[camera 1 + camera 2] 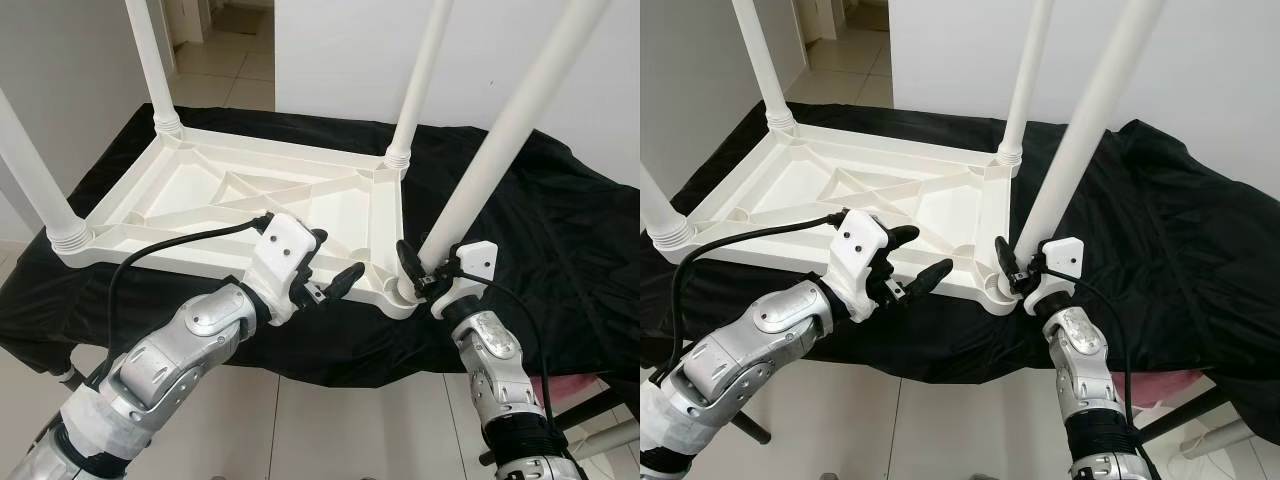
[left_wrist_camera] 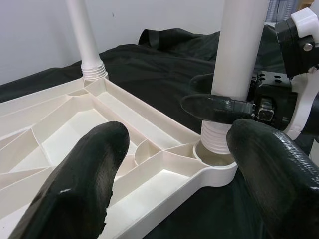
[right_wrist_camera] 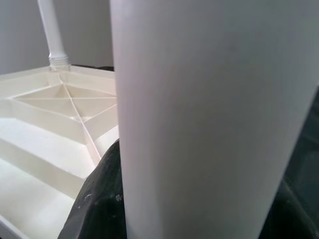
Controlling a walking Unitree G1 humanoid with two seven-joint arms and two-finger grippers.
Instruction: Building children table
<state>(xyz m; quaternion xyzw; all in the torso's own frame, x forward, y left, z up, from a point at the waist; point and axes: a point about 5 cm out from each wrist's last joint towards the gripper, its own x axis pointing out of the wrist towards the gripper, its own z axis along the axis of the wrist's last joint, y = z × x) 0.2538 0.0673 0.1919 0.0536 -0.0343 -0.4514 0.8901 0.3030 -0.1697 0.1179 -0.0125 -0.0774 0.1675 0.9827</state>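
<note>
Upturned white tabletop (image 1: 250, 200) lying on black-draped desk (image 1: 560, 230), leg (image 1: 495, 150) at 4 o'clock corner being gripped by right gripper (image 1: 425, 272), left gripper (image 1: 335, 262) being held open-jawed at 6 o'clock edge.

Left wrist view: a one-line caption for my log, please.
Open left gripper hovers over the upturned tabletop while the right gripper clasps the tilted leg at its corner socket.

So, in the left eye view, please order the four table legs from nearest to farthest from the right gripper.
1. The leg the right gripper grips, at the tabletop's near right corner.
2. The far right leg, behind it.
3. The far left leg, across the tabletop.
4. The near left leg, at the opposite end; nearly level with the third, so that order is unsure.
</note>
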